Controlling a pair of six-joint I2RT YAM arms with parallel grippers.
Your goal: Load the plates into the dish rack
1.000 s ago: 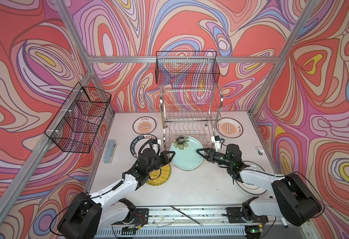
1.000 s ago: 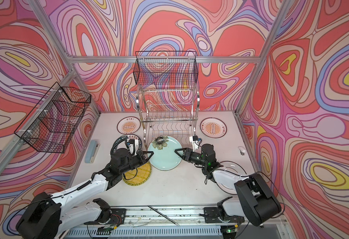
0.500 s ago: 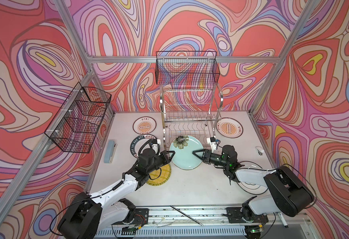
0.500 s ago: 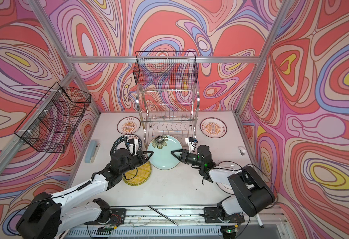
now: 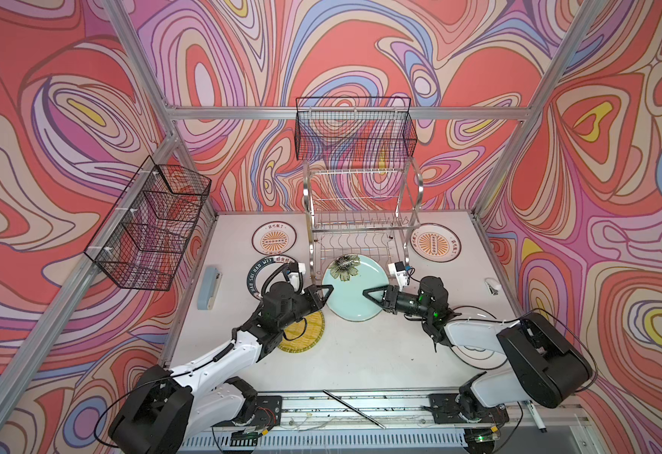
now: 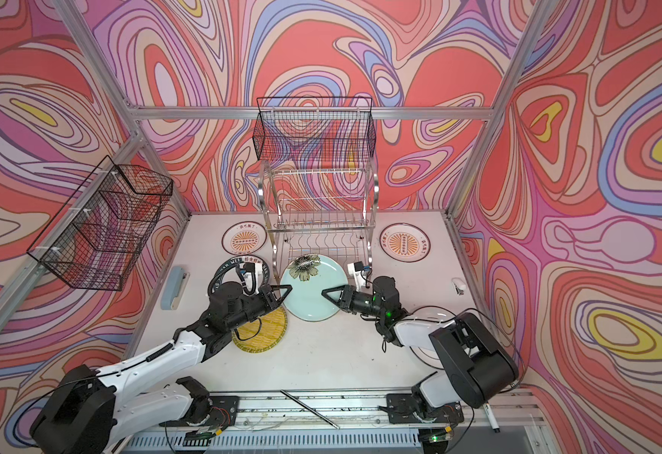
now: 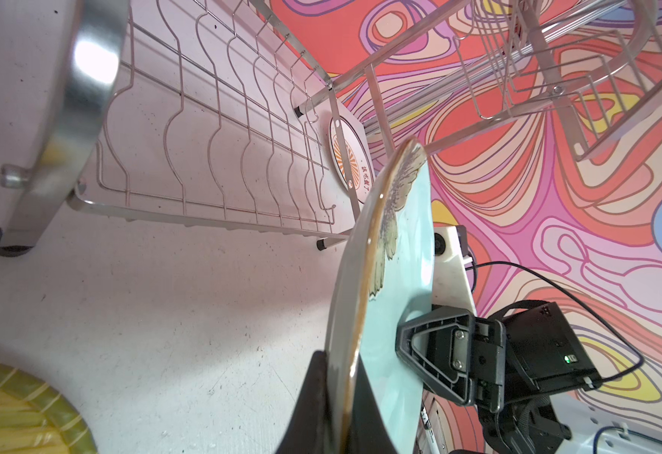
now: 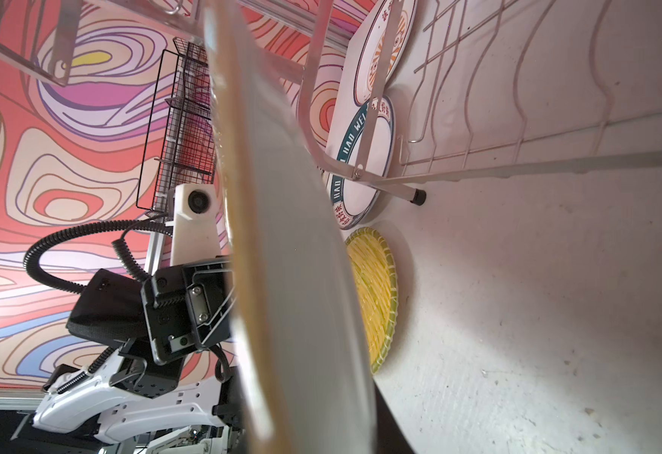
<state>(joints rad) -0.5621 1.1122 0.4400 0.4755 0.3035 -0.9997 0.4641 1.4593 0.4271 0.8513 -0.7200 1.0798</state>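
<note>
While its jaws pinch tight on the left rim of the pale aqua plate (image 5: 351, 293), the left gripper (image 5: 327, 289) holds that plate lifted off the table (image 5: 360, 361). The left wrist view shows the rim wedged between its fingers (image 7: 309, 405). Opposite it, the right gripper (image 5: 366, 294) straddles the plate's right rim with one finger lying on the aqua face. Whether it is clamping cannot be told.

In both top views the plate's flowered far edge overlaps the front of the lower shelf of the dish rack (image 5: 360, 227), which stands at the far middle of the table. The yellow woven plate (image 5: 305, 338) lies flat under the left arm, just near-left of the aqua one. The green-lettered plate (image 5: 260, 271) lies beside the rack's near-left foot. Two orange-sunburst plates rest flat on either side of the rack, the left sunburst plate (image 5: 274, 243) and the right sunburst plate (image 5: 434, 244). The black-ringed plate (image 5: 474, 346) lies under the right arm, near right.
</note>
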